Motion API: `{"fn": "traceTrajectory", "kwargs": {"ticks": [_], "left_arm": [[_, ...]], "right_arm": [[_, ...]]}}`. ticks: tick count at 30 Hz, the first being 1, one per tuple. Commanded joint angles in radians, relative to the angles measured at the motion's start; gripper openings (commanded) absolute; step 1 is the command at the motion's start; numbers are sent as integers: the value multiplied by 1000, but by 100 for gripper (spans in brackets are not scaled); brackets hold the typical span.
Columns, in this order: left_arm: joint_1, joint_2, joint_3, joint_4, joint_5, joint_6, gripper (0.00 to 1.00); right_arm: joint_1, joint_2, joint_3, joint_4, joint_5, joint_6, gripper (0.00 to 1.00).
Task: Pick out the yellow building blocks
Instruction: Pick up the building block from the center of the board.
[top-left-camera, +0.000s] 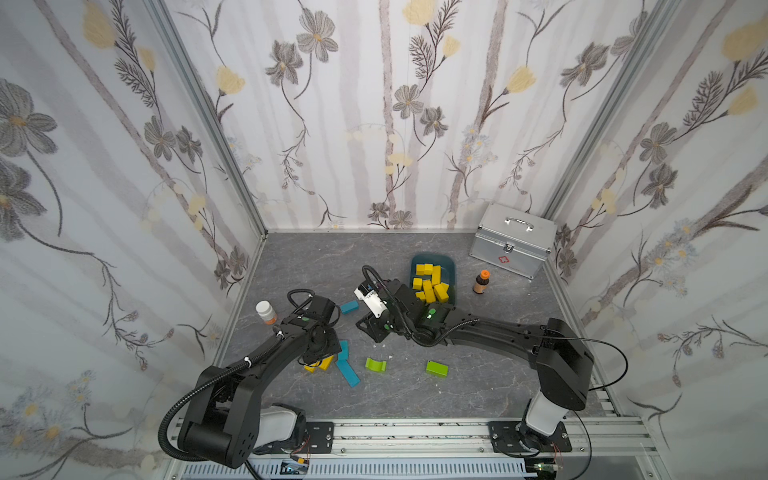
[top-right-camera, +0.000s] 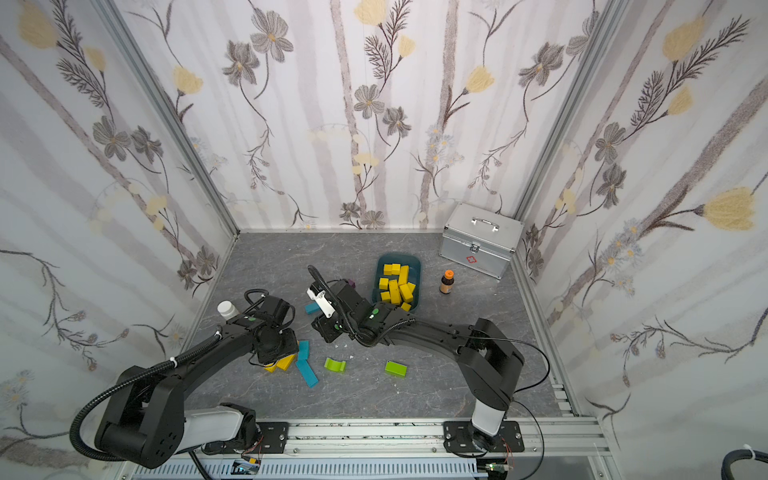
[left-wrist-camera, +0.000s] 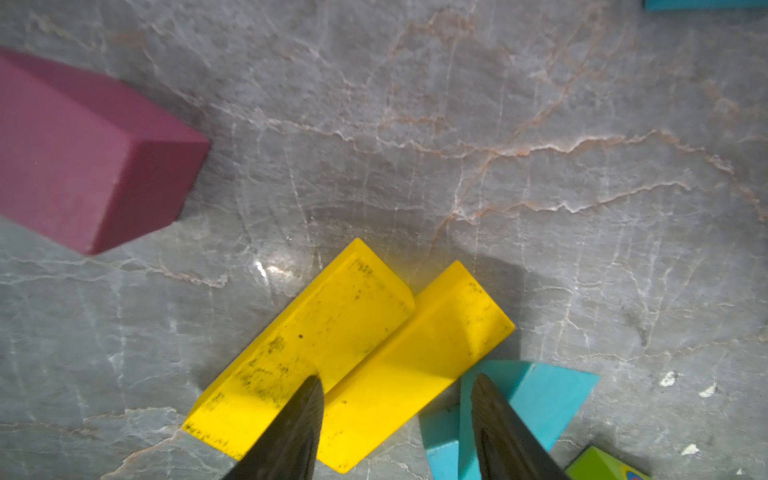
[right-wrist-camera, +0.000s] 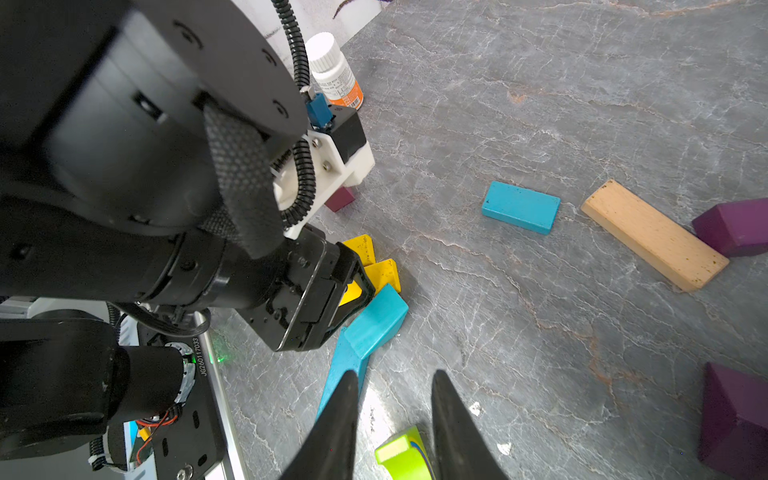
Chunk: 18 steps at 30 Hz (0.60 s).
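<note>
1. We see a silver metal case with a red cross standing in the far right corner of the grey marbled bench.
2. A brown bottle with an orange cap stands between that case and a dark teal tray.
3. A white pill bottle stands upright at the bench's left edge.
4. We find one teal block lying alone, and a teal pair touching each other.
5. A notched lime-green block and a plain lime-green block lie apart.
6. In the wrist views we see a tan bar just beside a purple block, and a maroon block.

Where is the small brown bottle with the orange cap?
In both top views the brown bottle stands upright toward the right, between the teal tray of yellow blocks and the silver metal case.
</note>
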Motion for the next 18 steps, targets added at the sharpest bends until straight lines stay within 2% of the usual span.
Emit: {"fn": "traceTrajectory", "kwargs": {"ticks": [1, 6, 18], "left_arm": [[-2, 17, -13, 4, 19, 5, 59], [-12, -15, -15, -11, 16, 7, 58], [-30, -35, -23, -1, 35, -12, 57]], "right_arm": [[0, 5, 9, 30, 5, -9, 32], [0, -26, -28, 50, 52, 15, 31], [-1, -10, -16, 39, 31, 19, 31]]}}
